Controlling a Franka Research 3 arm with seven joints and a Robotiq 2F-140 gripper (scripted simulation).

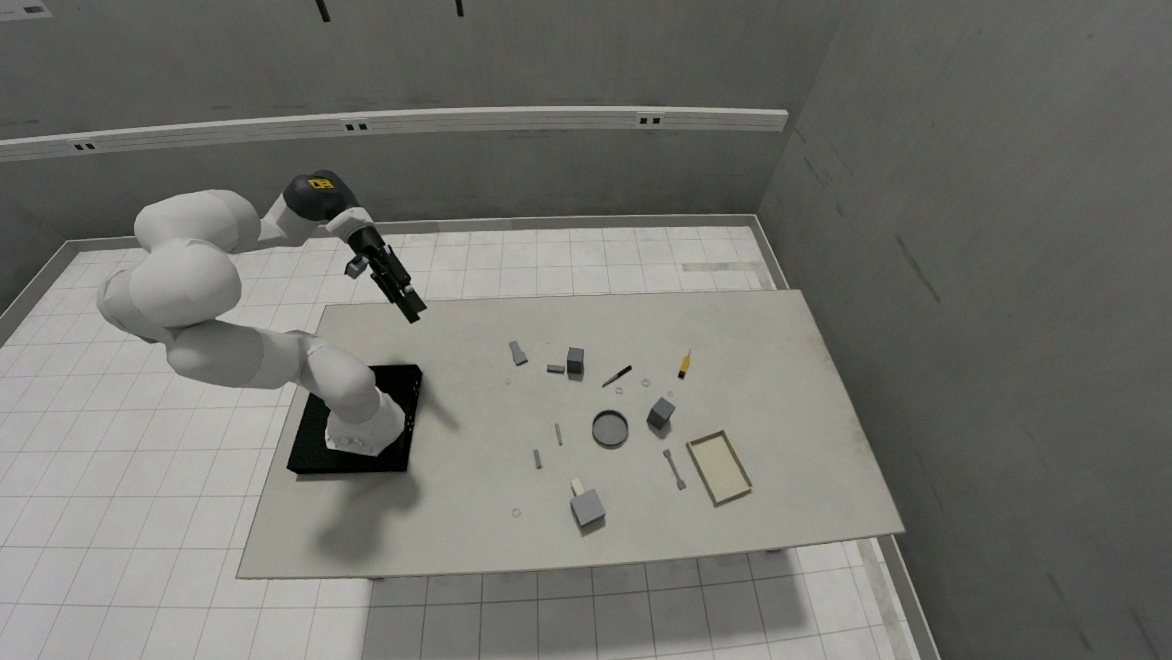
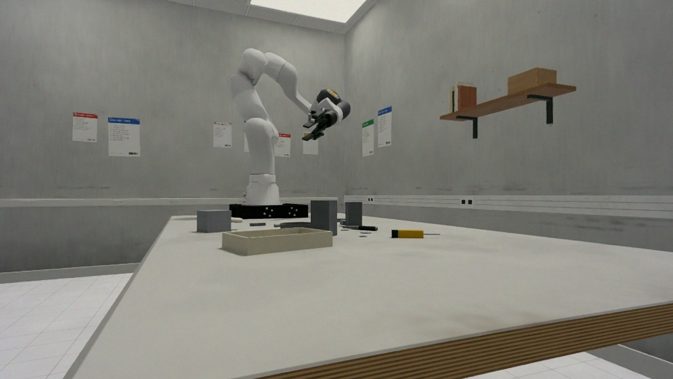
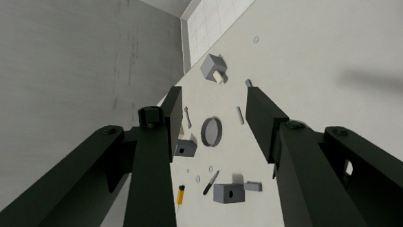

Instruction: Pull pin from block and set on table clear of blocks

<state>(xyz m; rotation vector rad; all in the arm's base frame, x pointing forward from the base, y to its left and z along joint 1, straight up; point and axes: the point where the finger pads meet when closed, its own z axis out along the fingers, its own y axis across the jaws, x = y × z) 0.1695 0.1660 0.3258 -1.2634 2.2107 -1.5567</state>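
Note:
The cream pin sticks out sideways from a grey block near the front edge of the table. Both also show in the wrist view, the pin and its block far ahead. In the exterior view the block stands at the left. My gripper hangs high in the air over the table's back left corner, far from the pin. Its fingers stand partly apart with nothing between them.
Two other grey blocks with empty holes stand mid-table. A round dish, a cream tray, a yellow screwdriver, a black pen and several small grey parts and rings lie around them.

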